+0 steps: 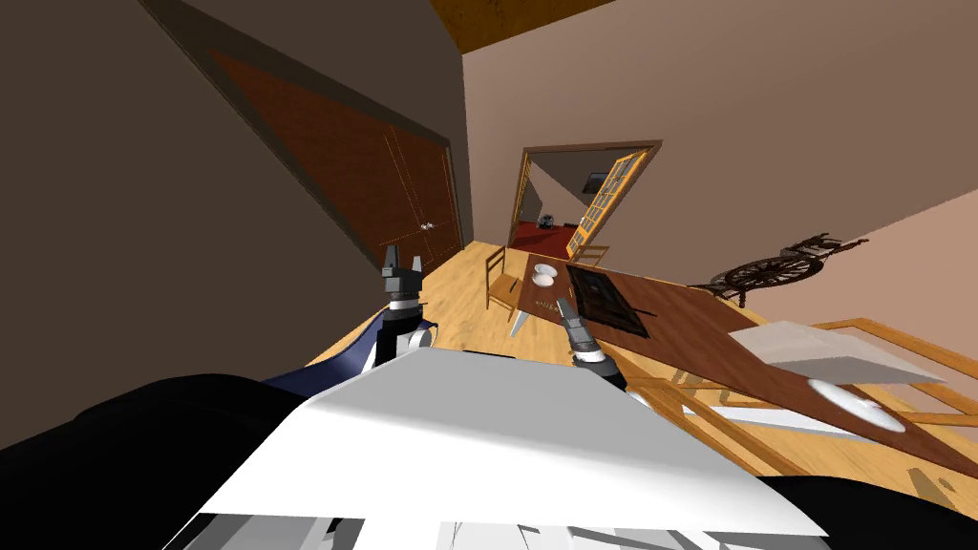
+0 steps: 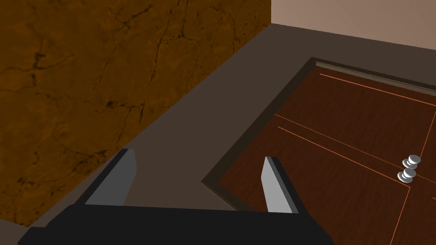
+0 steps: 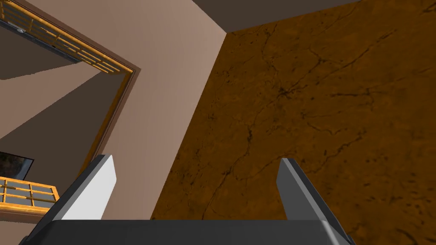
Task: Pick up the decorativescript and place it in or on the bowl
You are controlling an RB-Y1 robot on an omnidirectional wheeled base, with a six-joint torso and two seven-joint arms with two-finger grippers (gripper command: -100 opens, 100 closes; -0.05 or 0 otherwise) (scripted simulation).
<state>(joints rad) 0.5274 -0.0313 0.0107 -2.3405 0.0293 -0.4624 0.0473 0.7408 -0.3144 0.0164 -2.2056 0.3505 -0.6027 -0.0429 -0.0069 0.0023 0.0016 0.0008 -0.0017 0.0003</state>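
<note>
A long dark brown table stretches away ahead on my right. At its far end stand two white bowls, close together. Just nearer, by the table's edge, lies a small pale script-like piece, too small to make out. My right gripper hangs well short of that piece, pointing up and away, its fingers open with nothing between them. My left gripper is raised left of the table, facing the brown double doors, and is also open with nothing in it.
A dark rectangular tray lies mid-table, with a white box and a white plate at the near end. Wooden chairs stand round the table. A spinning wheel sits by the right wall. An open doorway lies beyond.
</note>
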